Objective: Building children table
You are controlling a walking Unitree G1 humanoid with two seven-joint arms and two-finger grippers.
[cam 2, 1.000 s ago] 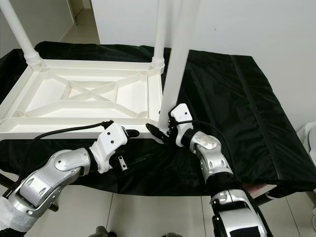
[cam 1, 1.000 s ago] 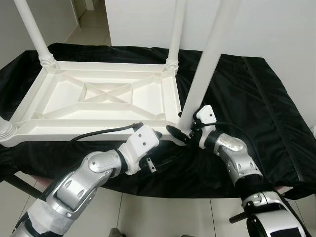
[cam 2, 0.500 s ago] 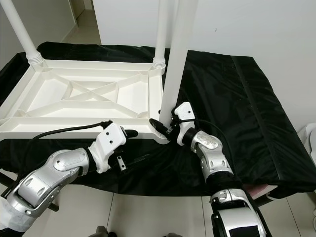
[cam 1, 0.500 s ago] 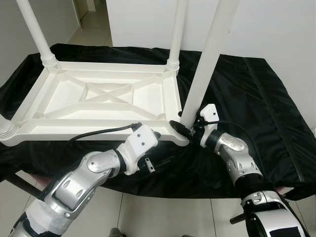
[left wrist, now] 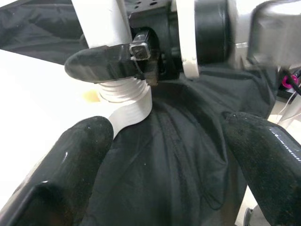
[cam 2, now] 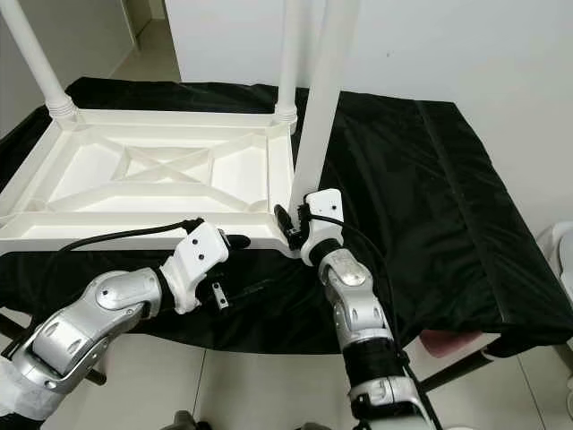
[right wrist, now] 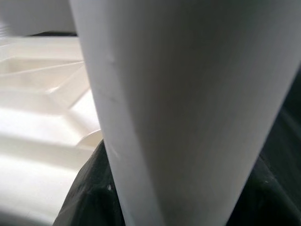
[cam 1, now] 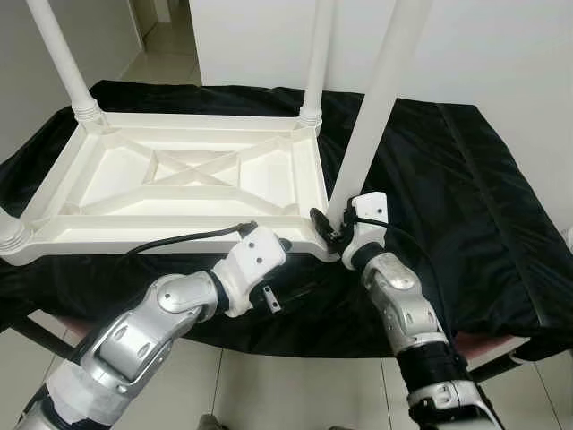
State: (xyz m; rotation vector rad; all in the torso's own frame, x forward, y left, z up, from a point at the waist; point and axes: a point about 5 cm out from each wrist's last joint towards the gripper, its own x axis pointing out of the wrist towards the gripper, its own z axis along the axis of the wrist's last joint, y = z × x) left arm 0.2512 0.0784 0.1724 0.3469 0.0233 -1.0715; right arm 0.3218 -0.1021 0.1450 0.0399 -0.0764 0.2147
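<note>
The white table [cam 1: 179, 179] lies upside down on a black cloth [cam 1: 466, 179] spread over the tabletop, underside ribs showing. Legs stand up at its far corners [cam 1: 313, 54] and another at the near left corner [cam 1: 11, 235]. The last leg [cam 1: 376, 98] stands at the near right corner, its long axis nearly upright with a slight lean to the right at the top, its ribbed foot [left wrist: 126, 94] meeting the corner socket.

The right hand [cam 1: 329, 231] is pinching this leg low down, just above the socket; from its wrist the white shaft [right wrist: 188, 113] runs straight between the black fingers [right wrist: 89, 197]. The left hand [left wrist: 160, 155] hovers just beside the same corner, on the near side and a little below the table's edge, fingers [left wrist: 70, 165] spread, holding nothing.

The coming move, I'd judge, turns on that axis: the leg must stand square over the socket before it seats. The right arm is the one already on it, the left near enough to steady the corner.
</note>
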